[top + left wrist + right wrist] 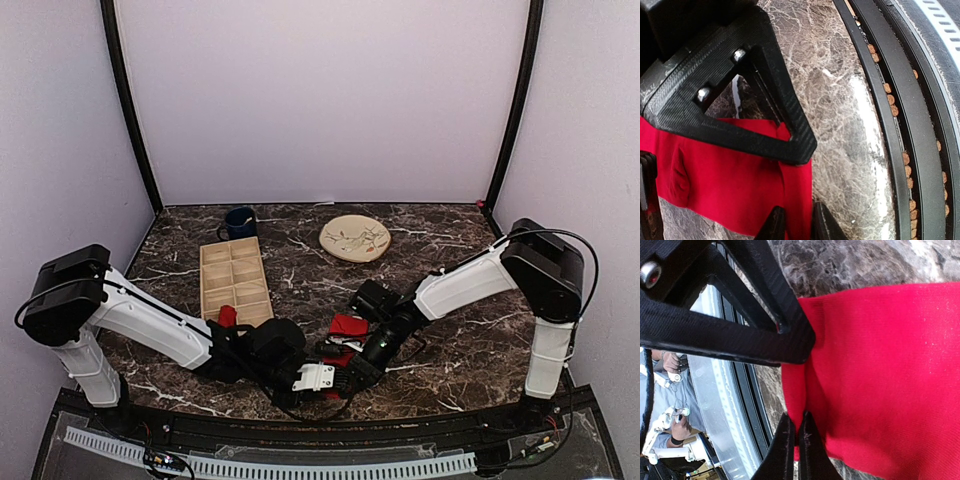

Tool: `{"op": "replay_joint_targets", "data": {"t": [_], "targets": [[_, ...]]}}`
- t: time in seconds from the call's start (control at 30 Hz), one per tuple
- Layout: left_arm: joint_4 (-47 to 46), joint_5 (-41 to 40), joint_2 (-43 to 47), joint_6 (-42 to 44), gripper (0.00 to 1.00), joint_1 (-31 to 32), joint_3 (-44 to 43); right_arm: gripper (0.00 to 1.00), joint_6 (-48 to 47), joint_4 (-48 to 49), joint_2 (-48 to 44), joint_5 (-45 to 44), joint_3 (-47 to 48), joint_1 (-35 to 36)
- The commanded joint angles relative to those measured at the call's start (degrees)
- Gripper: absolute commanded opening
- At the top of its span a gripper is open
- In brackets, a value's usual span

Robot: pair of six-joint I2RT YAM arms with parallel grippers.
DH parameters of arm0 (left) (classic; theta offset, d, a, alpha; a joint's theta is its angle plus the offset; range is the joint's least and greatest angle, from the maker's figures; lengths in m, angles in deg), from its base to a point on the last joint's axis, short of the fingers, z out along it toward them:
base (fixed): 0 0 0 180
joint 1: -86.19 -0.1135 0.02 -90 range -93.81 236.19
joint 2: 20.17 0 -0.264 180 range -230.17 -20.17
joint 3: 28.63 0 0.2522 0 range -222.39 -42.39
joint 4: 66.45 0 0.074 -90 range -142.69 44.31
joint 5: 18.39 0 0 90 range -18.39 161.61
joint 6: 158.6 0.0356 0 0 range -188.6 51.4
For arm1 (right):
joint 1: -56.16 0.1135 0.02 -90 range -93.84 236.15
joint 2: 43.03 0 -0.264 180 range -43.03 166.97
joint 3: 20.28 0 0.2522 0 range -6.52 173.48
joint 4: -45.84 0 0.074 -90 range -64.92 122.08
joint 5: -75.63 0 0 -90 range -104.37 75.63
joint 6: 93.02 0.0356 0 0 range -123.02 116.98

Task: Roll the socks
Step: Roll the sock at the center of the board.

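A bright red sock (348,325) lies on the marble table near its front edge, between my two wrists. In the left wrist view, my left gripper (797,222) is closing on a raised fold at the edge of the sock (730,175), with red cloth filling the gap between the tips. In the right wrist view, my right gripper (796,427) is shut on a thin pinch of cloth at the sock's (890,365) edge. A second patch of red cloth (228,316) shows by the tray, partly hidden behind the left arm.
A wooden compartment tray (235,280) sits at the left. A dark blue mug (240,222) stands behind it, and a round beige plate (355,238) lies at the back centre. The black front rail (900,125) runs close beside both grippers.
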Motion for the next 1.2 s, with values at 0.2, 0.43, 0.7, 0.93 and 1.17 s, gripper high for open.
{"op": "replay_joint_targets", "data": {"t": [0.2,0.43,0.7,0.93,1.17], "targets": [[3.45,-0.78,-1.16,0.58,0.16,0.45,-1.55,0.00,0.58,1.27,1.16,1.49,1.02,-0.40],[5.06,-0.26,-1.90,0.78,0.07,0.49,-2.40,0.00,0.84,1.61,1.04,1.55,0.66,-0.49],[7.26,0.76,-1.98,0.90,0.00,0.49,-3.43,0.08,3.24,4.27,0.21,0.86,-1.22,-0.71],[10.16,2.87,-2.95,0.83,0.00,0.40,-5.55,0.37,9.33,12.71,-2.34,1.52,-6.62,-1.45],[12.07,4.16,-3.22,0.30,0.00,-0.20,-7.39,0.41,13.89,18.46,-4.36,0.94,-10.83,-2.34]]}}
